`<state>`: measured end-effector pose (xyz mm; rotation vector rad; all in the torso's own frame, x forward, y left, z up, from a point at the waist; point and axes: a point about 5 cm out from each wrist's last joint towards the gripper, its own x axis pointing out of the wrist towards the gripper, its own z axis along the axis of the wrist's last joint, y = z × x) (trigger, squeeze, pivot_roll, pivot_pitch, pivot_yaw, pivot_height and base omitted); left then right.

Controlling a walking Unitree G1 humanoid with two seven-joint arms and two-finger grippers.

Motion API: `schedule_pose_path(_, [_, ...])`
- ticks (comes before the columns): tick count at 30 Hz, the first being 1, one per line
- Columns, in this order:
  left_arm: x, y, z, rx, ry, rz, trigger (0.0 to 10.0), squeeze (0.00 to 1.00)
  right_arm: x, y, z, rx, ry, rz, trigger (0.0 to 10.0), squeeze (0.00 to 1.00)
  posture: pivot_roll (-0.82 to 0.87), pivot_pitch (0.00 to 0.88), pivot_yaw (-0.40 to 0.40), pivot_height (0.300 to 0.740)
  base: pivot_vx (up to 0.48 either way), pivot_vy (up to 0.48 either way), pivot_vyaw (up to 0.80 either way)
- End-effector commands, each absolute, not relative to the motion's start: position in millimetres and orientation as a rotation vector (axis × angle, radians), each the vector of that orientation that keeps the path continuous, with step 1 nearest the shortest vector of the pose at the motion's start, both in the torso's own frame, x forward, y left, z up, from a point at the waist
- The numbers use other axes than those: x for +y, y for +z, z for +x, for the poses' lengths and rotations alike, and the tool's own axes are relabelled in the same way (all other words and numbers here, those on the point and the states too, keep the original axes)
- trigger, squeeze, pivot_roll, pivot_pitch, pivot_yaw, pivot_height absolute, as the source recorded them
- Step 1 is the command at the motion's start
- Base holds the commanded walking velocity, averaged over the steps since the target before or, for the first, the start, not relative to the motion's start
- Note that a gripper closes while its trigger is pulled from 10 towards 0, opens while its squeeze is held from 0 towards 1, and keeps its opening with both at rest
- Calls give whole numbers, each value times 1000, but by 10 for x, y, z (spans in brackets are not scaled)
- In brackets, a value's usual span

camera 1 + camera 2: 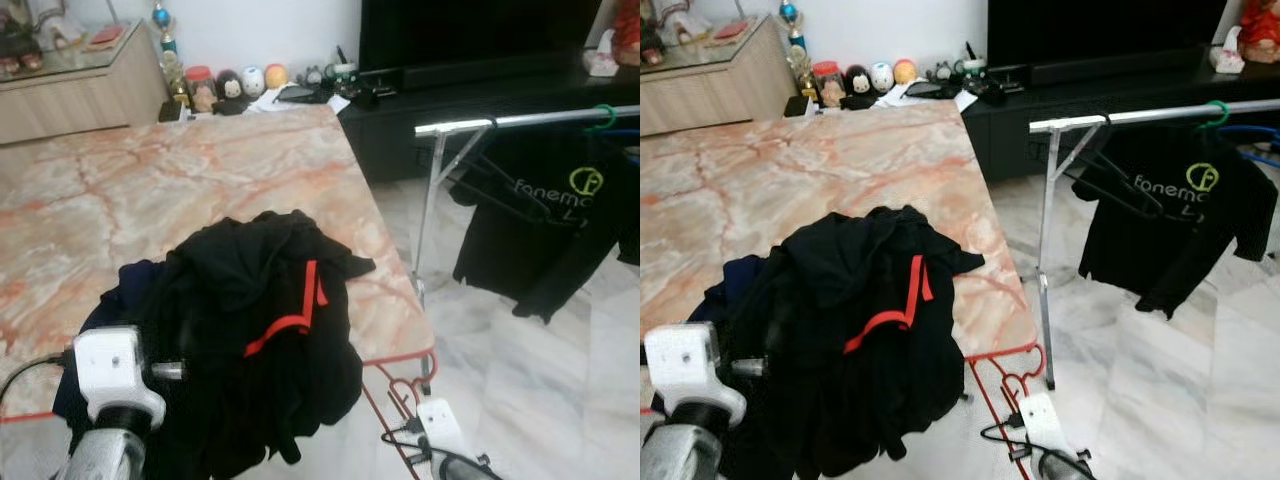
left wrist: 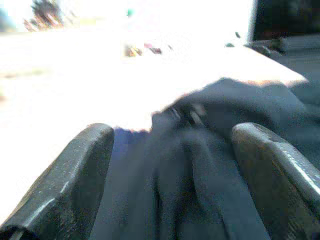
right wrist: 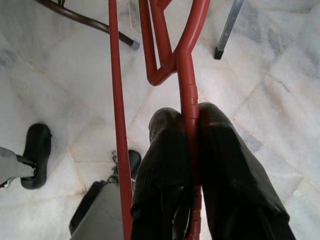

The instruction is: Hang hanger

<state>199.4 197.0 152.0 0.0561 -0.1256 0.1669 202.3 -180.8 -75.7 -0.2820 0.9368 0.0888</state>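
Gripping red hanger [image 3: 190, 95], shirt [image 1: 1175, 215] reading "fonemo"

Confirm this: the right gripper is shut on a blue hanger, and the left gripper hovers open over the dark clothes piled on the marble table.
One thing is wrong: the hanger is red, not blue, as the right wrist view shows. The right gripper is shut on it. The rest holds: the left gripper hovers open over the dark clothes piled on the marble table.
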Motion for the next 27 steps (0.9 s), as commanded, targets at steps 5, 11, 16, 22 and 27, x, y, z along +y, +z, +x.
schedule_pose_path(5, [1966, 1501, 2009, -129, 184, 110, 10000, 0, -1772, -737, 2068, 925, 78, -274, 10000, 0, -17, 0, 31, 740, 0, -168, 0])
schedule_pose_path(11, [1984, 1560, 2069, -180, 219, 122, 10000, 0, -1739, -741, 2067, 923, 88, -274, 10000, 0, -21, 0, 34, 740, 0, -451, 0])
schedule_pose_path(16, [1930, 1623, 2111, -207, 203, 109, 10000, 0, -1748, -741, 2066, 924, 85, -274, 10000, 0, -24, 0, 36, 740, 0, -449, 0])
schedule_pose_path(22, [1923, 1589, 2102, -197, 195, 111, 10000, 0, -1746, -740, 2067, 924, 86, -271, 10000, 0, -27, 0, 38, 740, 0, -448, 0])
schedule_pose_path(27, [1918, 1580, 2107, -198, 189, 113, 10000, 0, -1755, -742, 2062, 926, 87, -271, 10000, 0, -26, 0, 37, 740, 0, -448, 0])
